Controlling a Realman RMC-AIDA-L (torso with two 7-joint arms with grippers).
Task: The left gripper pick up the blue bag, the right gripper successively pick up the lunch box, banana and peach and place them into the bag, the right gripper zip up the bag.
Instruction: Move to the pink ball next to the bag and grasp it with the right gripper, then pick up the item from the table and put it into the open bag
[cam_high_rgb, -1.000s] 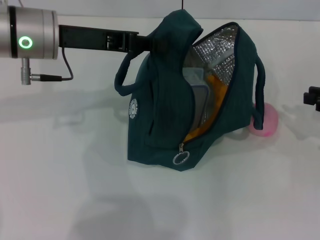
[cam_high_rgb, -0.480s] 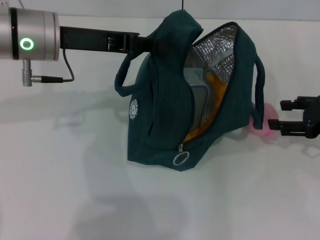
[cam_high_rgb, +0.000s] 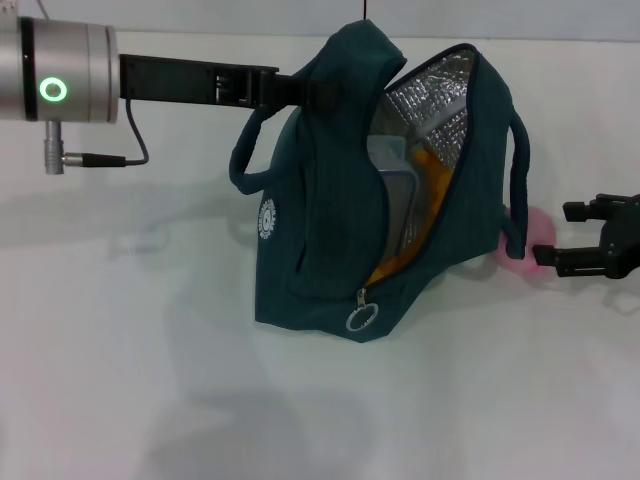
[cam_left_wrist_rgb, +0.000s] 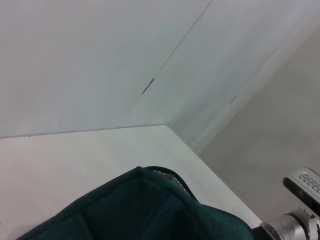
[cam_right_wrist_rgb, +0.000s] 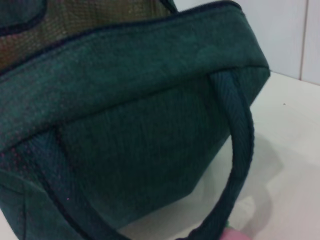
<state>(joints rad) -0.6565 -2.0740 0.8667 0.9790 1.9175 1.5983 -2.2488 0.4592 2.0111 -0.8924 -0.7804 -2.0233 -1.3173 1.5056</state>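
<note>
the big dark teal-blue fabric lunch bag (cam_high_rgb: 340, 200) with rope handles and silver foil lining stands on the white table (cam_high_rgb: 120, 380), same place as a second ago, mouth unzipped and gaping. the black two-finger left gripper (cam_high_rgb: 300, 88) on its black arm with silver wrist still pinches the bag's top edge, fingers closed on the fabric. inside the opening sit the flat clear plastic lunch box with blue rim (cam_high_rgb: 395, 185) and the thick orange-yellow banana (cam_high_rgb: 425, 225), so two of three items look packed.

change: the black right gripper (cam_high_rgb: 552, 235) was only just at the frame edge a second ago; it has come in from the right and now sits with its fingers spread apart around the small round pale-pink peach (cam_high_rgb: 533, 237), which lies on the table just behind the bag's right handle. no clamp yet, fingers look apart from the fruit. likely step: closing on the peach, then carrying it to the bag; zipping not started, metal zipper ring (cam_high_rgb: 361, 317) hangs low.
</note>
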